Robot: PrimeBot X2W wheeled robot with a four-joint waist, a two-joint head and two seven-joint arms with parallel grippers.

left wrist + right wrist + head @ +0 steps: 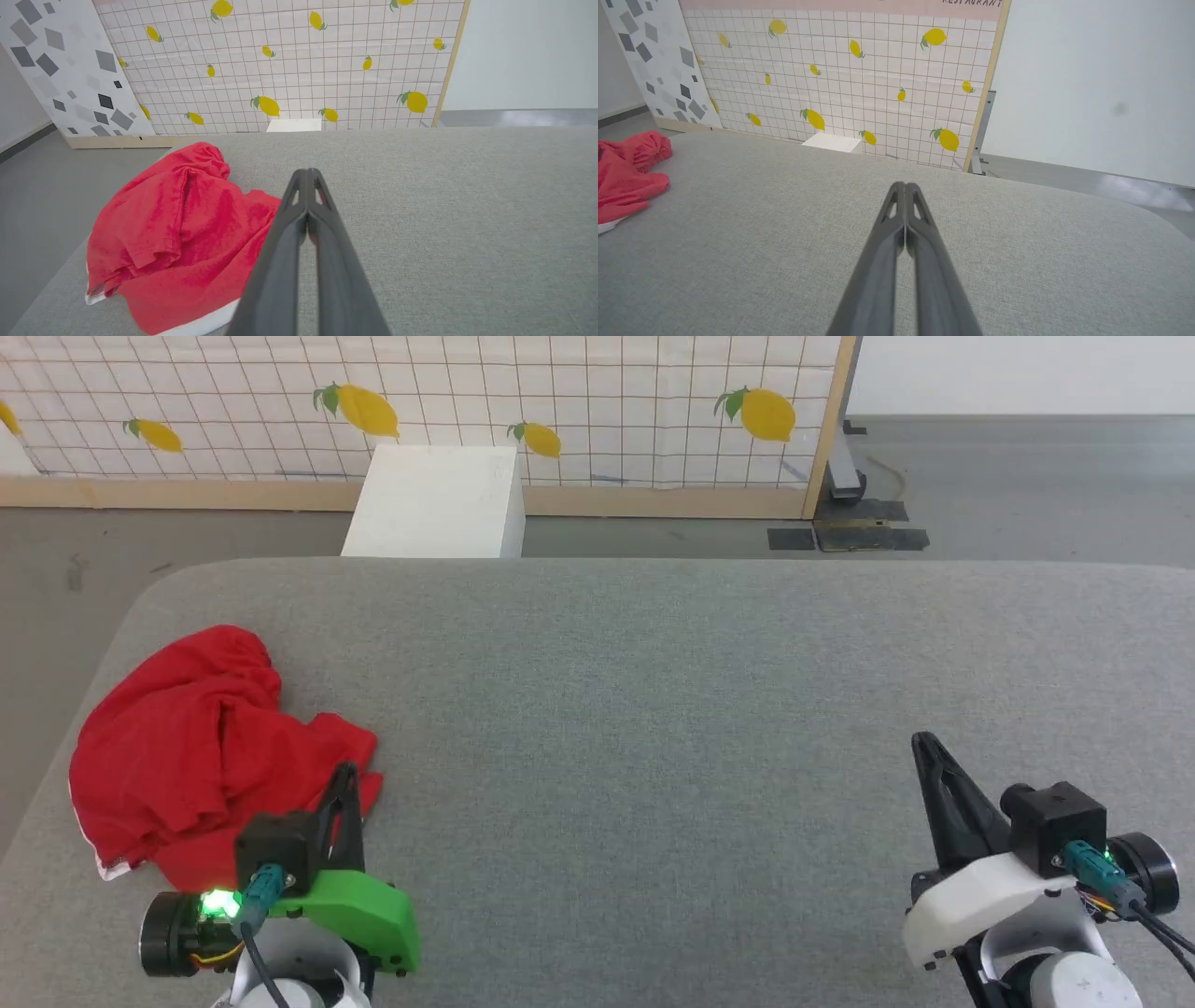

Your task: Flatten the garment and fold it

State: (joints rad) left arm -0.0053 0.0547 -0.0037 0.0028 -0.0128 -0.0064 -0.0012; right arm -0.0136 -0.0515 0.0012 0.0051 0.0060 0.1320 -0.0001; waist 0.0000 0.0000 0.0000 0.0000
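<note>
Garment [201, 747] lies crumpled at the left end of the table [653, 709], just left of the clenched, empty left gripper [347, 773], while the right gripper [924, 742], likewise clenched, sits well apart

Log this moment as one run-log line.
garment: crumpled, left end of table | left gripper: shut, empty, by garment's edge | right gripper: shut, empty | folding: not begun

Head camera: high, facing forward and down on grey table [653, 709]. Wrist cameras: low, sighting along own fingers [280, 261] toward lemon-print panel [280, 70]; all share red garment [187, 737], left of the fingers.
</note>
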